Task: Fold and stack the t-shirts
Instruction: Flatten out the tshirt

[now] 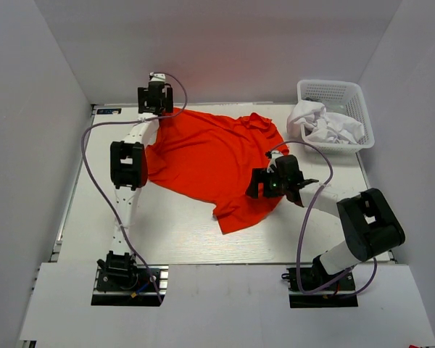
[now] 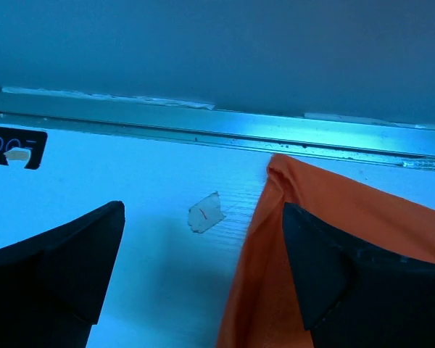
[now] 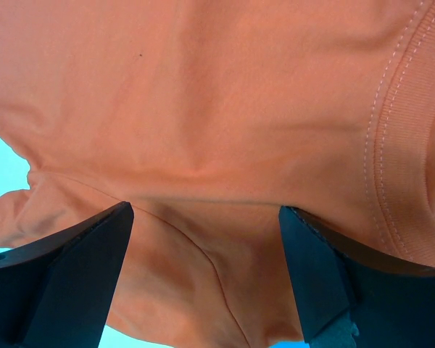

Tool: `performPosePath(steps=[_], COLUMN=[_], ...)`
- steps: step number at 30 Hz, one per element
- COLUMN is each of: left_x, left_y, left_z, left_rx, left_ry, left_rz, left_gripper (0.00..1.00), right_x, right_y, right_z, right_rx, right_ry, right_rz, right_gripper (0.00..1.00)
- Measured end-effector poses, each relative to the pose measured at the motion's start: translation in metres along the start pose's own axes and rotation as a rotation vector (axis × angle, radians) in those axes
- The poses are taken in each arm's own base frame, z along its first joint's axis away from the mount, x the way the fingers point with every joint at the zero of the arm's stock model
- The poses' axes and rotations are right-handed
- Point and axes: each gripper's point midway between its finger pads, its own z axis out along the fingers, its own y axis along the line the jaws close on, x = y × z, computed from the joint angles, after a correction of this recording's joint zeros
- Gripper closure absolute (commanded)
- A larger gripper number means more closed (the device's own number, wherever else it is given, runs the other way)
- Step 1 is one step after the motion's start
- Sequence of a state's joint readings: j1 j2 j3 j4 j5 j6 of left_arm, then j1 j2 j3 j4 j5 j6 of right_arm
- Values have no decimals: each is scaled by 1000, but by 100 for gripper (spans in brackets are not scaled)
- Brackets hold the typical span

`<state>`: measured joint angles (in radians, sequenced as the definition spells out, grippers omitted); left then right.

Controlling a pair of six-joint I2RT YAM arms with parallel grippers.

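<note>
Folding not begun: right gripper (image 3: 204, 209) hovers wide open and empty over the orange t-shirt (image 1: 203, 156) rumpled on the table (image 1: 174, 239), left gripper (image 2: 203, 206) gapes empty at its far corner, white t-shirts (image 1: 326, 125) sit bundled in the basket (image 1: 332, 83).

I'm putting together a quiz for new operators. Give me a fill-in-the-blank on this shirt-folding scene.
1. The white shirts are bunched in the ____.
2. The orange-red t-shirt lies spread on the ____.
3. The jaws of the left gripper and the right gripper stand ____.
Missing words: basket; table; open.
</note>
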<state>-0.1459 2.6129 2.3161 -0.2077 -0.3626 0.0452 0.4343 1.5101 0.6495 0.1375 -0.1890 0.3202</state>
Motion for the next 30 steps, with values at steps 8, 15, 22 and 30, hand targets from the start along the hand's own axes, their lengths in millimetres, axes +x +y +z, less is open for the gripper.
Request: performPosePath(steps=[8, 15, 22, 30], left_x=[-23, -8, 114, 174], left_y=[19, 19, -14, -8], left_z=[-55, -186, -236, -252], left_rx=[-23, 106, 263, 198], left_ry=[42, 142, 445, 635], left_rz=[-69, -128, -112, -132], left_gripper=[0, 0, 0, 21], right_x=[0, -9, 1, 13], right_y=[-3, -6, -6, -7], right_z=[-5, -20, -24, -20], right_rx=[32, 75, 71, 67], right_ry=[-5, -43, -29, 10], right_rz=[-12, -9, 20, 46], right_gripper=[10, 10, 10, 10])
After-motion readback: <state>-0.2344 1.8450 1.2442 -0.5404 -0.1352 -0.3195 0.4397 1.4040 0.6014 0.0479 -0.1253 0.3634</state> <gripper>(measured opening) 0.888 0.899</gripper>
